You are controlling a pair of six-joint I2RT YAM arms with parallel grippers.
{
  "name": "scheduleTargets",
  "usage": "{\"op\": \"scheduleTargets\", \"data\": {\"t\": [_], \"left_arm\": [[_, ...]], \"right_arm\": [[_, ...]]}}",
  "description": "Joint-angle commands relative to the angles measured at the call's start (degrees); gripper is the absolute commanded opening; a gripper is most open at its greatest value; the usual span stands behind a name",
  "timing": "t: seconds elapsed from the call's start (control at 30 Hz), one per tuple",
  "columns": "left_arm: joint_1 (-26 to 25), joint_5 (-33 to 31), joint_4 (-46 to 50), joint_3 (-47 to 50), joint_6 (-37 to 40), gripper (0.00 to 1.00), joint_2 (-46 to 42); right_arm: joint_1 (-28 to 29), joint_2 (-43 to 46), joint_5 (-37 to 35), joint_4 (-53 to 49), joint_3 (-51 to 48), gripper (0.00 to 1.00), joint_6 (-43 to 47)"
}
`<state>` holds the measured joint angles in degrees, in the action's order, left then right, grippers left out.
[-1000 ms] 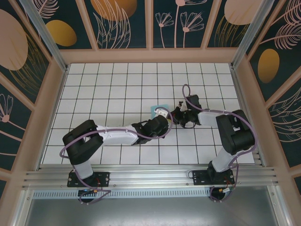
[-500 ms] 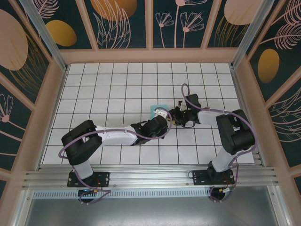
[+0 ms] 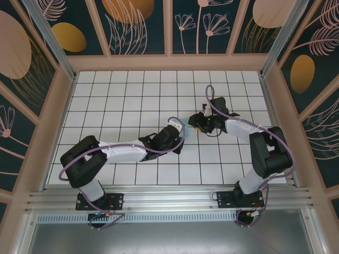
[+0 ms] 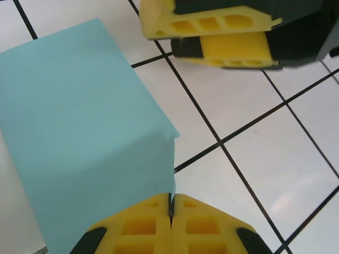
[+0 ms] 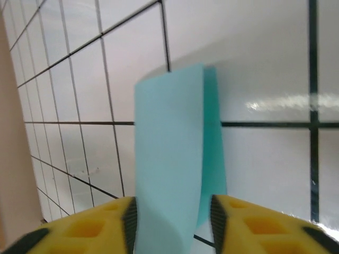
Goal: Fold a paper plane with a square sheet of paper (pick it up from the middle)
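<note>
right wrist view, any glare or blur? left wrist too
Right wrist: a glare streak on the white tile at right, the yellow fingers at the bottom soft, the sheet of paper sharp, its rear fold darker. Left wrist: grid lines crisp, a faint highlight on a tile at lower right.

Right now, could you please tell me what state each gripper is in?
Left gripper: closed, pinching the sheet of paper at its edge.
Right gripper: open, with the sheet ahead of its jaws.
</note>
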<state>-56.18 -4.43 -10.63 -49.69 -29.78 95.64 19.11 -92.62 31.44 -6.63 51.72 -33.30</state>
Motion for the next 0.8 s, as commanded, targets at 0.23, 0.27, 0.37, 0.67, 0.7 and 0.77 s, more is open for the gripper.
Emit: {"op": "scheduleTargets", "data": {"t": [0.23,0.27,0.37,0.67,0.7,0.77], "left_arm": [[3.0,10.2,-6.1,4.2,-1.8,0.00,-2.4],[3.1,10.4,-6.2,4.3,-2.0,0.00,-2.5],[3.6,11.3,-6.8,4.8,-2.4,0.00,-2.8],[4.8,11.9,-7.0,5.9,-3.7,0.00,-2.7],[5.0,12.0,-7.1,6.0,-3.9,0.00,-2.4],[5.6,12.3,-6.9,6.0,-4.3,0.00,-2.0]], "right_arm": [[2.8,-10.4,4.0,-7.2,12.1,0.18,11.4],[3.1,-12.0,3.7,-8.3,13.4,0.17,12.4],[3.9,-16.4,1.9,-10.5,16.1,0.15,14.3],[7.2,-24.1,-3.9,-14.2,19.2,0.13,18.0],[7.6,-24.4,-4.6,-14.4,19.2,0.13,18.4],[8.4,-25.0,-5.9,-14.9,19.2,0.13,18.8]]}}
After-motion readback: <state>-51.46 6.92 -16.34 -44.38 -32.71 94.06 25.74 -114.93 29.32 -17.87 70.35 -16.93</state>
